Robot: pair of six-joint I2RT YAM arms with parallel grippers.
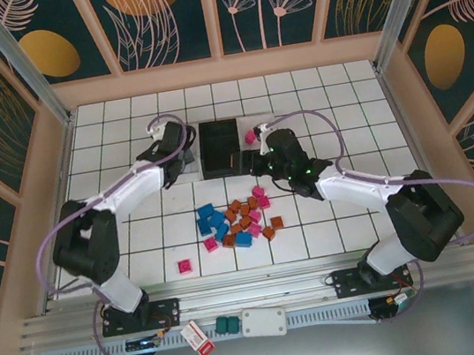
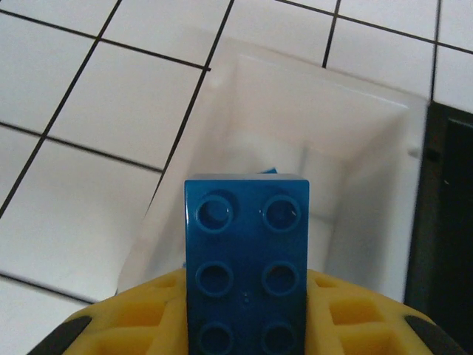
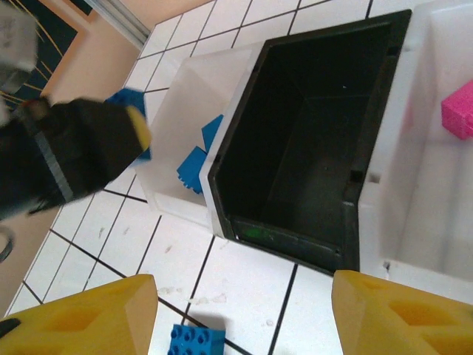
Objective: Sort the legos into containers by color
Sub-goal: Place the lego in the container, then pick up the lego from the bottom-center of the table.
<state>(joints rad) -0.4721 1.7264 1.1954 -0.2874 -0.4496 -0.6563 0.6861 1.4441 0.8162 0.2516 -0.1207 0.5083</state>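
Observation:
My left gripper (image 2: 246, 310) is shut on a blue lego (image 2: 246, 259) and holds it above the left white container (image 2: 295, 111), which has another blue piece inside. In the top view this gripper (image 1: 179, 150) is just left of the black container (image 1: 219, 149). My right gripper (image 3: 244, 325) is open over the front right part of the black container (image 3: 310, 133). The left white container (image 3: 177, 96) holds blue legos (image 3: 194, 170). In the right white container (image 3: 436, 177) lies a pink lego (image 3: 460, 109). Several mixed legos (image 1: 235, 221) lie in a pile.
One pink lego (image 1: 183, 266) lies apart at the front left. Two teal blocks (image 1: 227, 324), a red-and-white tag (image 1: 198, 338) and a white box (image 1: 263, 321) sit on the front rail. Wooden walls close in the tiled floor at the back, left and right.

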